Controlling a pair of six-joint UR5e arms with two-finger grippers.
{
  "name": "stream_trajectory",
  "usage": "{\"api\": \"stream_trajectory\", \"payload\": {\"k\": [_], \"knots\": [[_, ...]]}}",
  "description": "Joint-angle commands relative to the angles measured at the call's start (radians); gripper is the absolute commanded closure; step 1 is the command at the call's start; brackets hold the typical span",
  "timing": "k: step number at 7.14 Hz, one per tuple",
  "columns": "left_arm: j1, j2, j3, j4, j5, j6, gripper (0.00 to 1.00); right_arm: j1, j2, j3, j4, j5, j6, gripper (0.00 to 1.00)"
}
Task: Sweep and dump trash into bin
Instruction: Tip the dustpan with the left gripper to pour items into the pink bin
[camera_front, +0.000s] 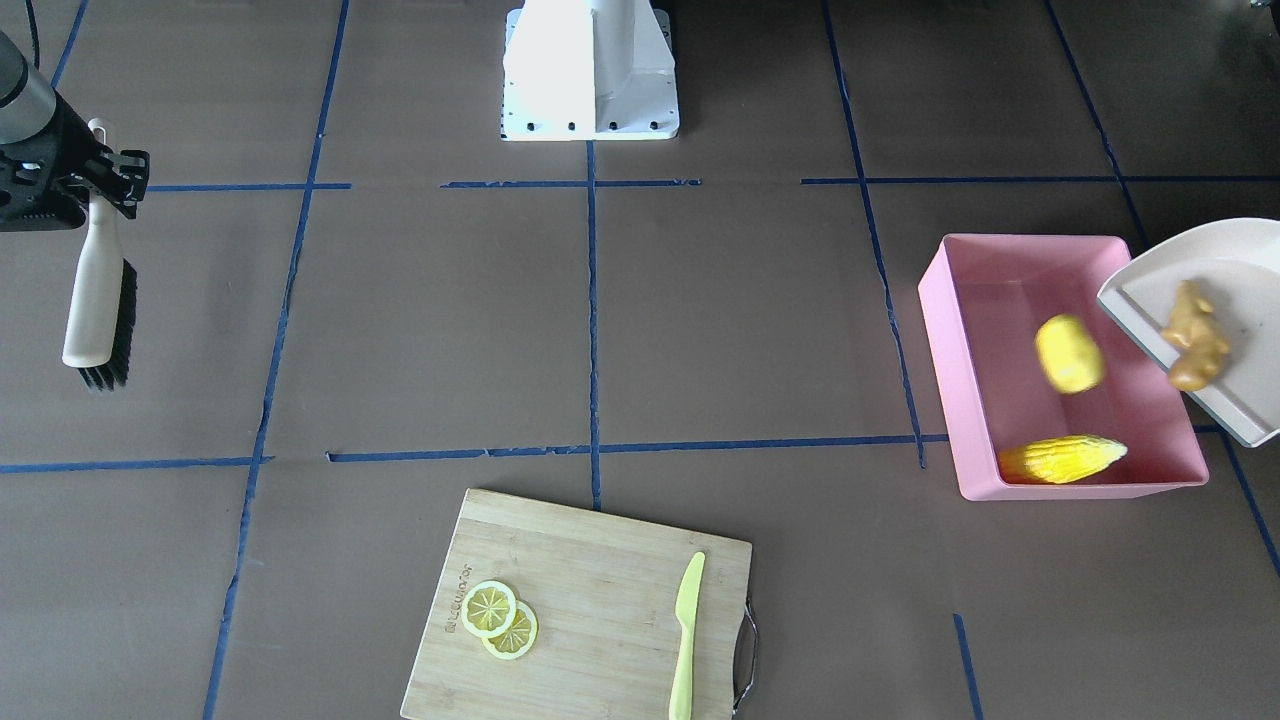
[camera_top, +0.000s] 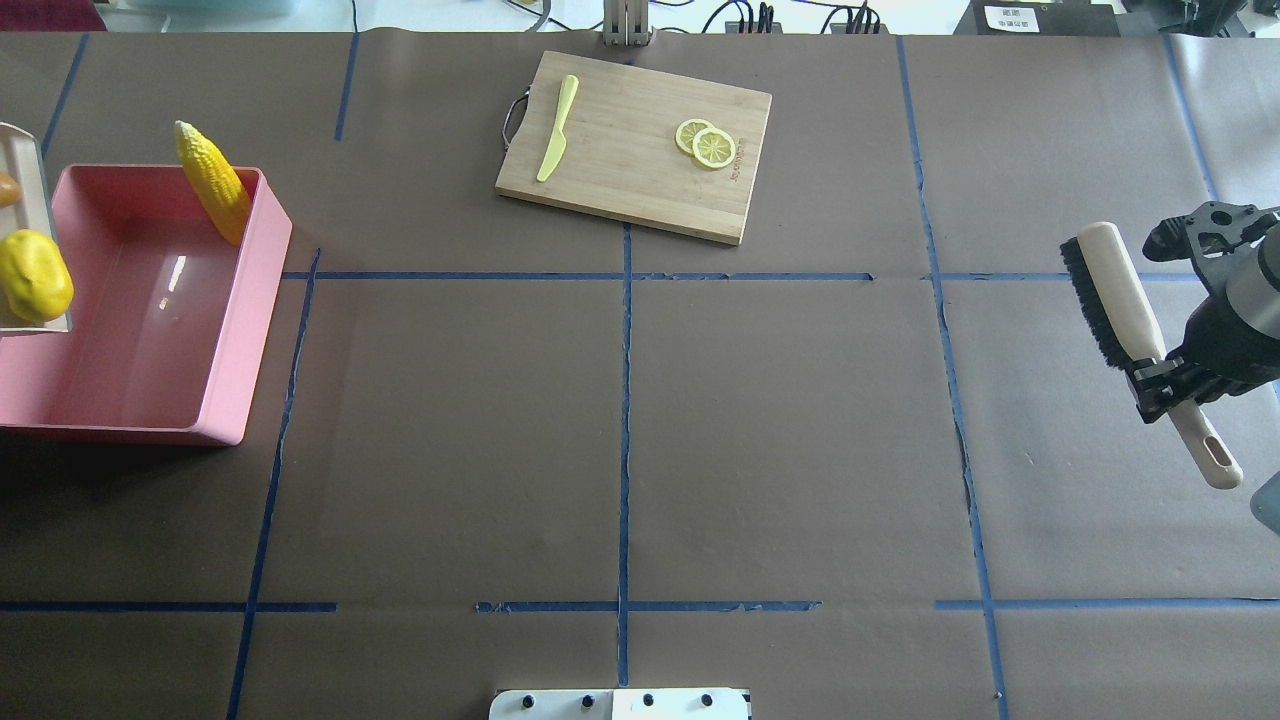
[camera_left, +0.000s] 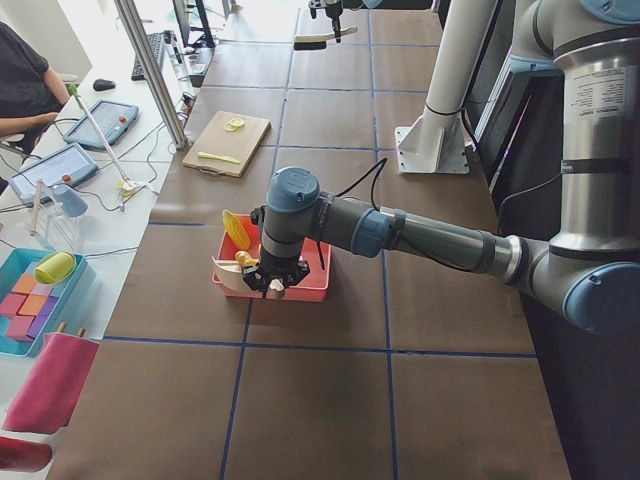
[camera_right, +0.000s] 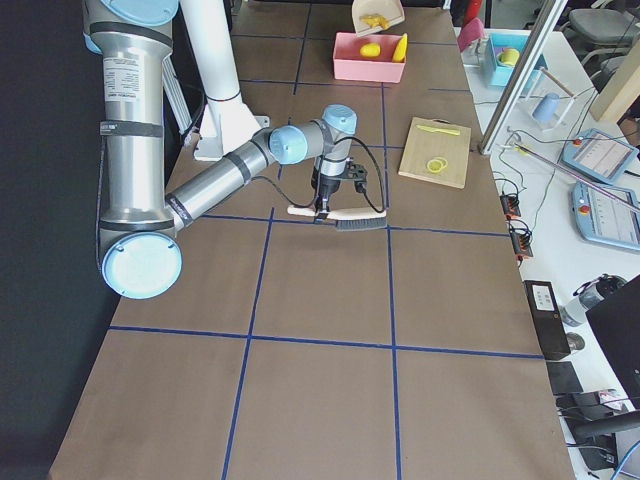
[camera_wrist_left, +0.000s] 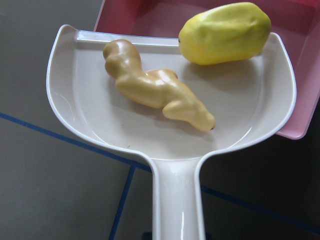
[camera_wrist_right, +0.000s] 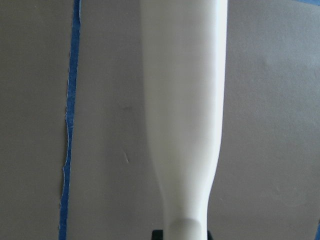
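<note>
We judge this to be the dumping step, roughly 1 of 3 pieces in. The cream dustpan (camera_wrist_left: 95, 130) hangs tilted over one end of the pink bin (camera_front: 952, 400), carried by the left arm. The left gripper (camera_left: 272, 288) shows only in the side view, so we cannot tell how its jaws stand on the handle. The corn cob (camera_front: 1062, 460) is already in the bin, leaning on the wall away from the robot with its tip above the rim. The lemon-like fruit (camera_wrist_left: 225, 32) sits right at the pan's lip above the bin's floor. The front view blurs it, so it may be dropping in. The ginger root (camera_wrist_left: 155, 87) lies across the middle of the pan, with one end close to the lip. In our view the next move calls for a steeper tilt with the lip kept inside the bin's walls, so the knobbly ginger slides out and does not catch or bounce over the rim. The right gripper (camera_front: 100, 185) is clamped on the handle of the hand brush (camera_front: 95, 290), held bristles sideways above the table (camera_front: 420, 330) far from the bin, with nothing left there to sweep. As for writing, we see 1 dark imprint along an edge of the bamboo cutting board (camera_front: 600, 590), near the 2 lemon slices (camera_front: 500, 618) and the lime-green knife (camera_front: 686, 635). It is too small to read.
</note>
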Motion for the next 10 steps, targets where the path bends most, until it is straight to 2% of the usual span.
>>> {"api": "stream_trajectory", "payload": {"k": [1,4,6,8,10], "knots": [[0.009,-0.004,-0.015,0.001,0.048,0.0,1.0,0.0,-0.002,-0.001,0.0,0.0,-0.001,1.0],[0.01,-0.007,-0.018,0.004,0.044,-0.001,1.0,0.002,-0.002,-0.002,0.0,0.0,-0.002,1.0],[0.01,-0.009,-0.106,0.121,0.007,-0.001,1.0,0.002,-0.003,-0.004,0.0,-0.002,-0.004,1.0],[0.009,-0.018,-0.122,0.174,-0.216,-0.02,1.0,0.002,-0.02,-0.01,0.011,-0.003,-0.002,1.0],[0.009,-0.024,-0.124,0.165,-0.353,-0.089,1.0,0.006,-0.028,-0.01,0.014,-0.003,-0.002,1.0]]}}
